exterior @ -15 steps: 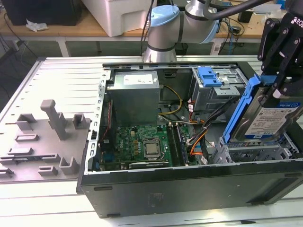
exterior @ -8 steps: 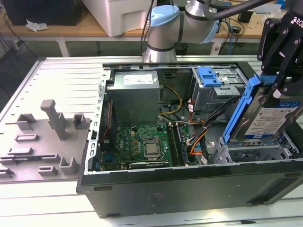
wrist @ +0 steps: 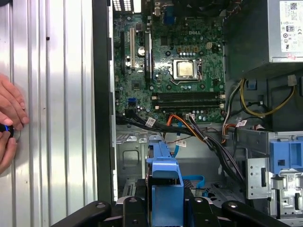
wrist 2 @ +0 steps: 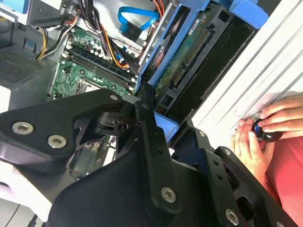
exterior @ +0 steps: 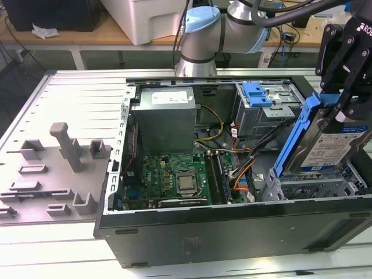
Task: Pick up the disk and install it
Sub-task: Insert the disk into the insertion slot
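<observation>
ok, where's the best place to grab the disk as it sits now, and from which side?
Its upper end, across the flat faces, coming from above. The disk stands tilted on edge with its lower end down in the drive cage, so the top, capped by the blue frame, looks like the only open part. The gripper is clamped there now.

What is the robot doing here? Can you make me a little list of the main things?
disk: tilted, held over the computer case, at the exterior view's right
claw: shut on the disk's blue frame
computer case: open, motherboard showing
hand: a person's, on the table beside the case
</observation>
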`<state>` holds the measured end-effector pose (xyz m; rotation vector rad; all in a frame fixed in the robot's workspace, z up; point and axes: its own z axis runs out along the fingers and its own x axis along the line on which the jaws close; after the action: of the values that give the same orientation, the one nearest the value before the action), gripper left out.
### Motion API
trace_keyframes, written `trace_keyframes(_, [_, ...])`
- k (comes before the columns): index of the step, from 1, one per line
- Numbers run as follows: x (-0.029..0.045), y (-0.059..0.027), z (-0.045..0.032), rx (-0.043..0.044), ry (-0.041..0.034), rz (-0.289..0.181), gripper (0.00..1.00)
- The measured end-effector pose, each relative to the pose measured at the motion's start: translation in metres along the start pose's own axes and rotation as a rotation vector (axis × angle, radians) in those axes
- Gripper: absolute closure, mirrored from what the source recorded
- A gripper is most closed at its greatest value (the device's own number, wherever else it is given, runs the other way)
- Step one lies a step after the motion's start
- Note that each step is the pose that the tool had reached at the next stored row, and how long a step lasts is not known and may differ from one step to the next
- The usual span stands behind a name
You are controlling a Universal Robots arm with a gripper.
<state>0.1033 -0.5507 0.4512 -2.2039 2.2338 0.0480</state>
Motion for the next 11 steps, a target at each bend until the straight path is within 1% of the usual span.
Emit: trace_keyframes(11, [0.0001, -0.0001, 0.0034, 0.0, 0.0001, 0.0, 0.64])
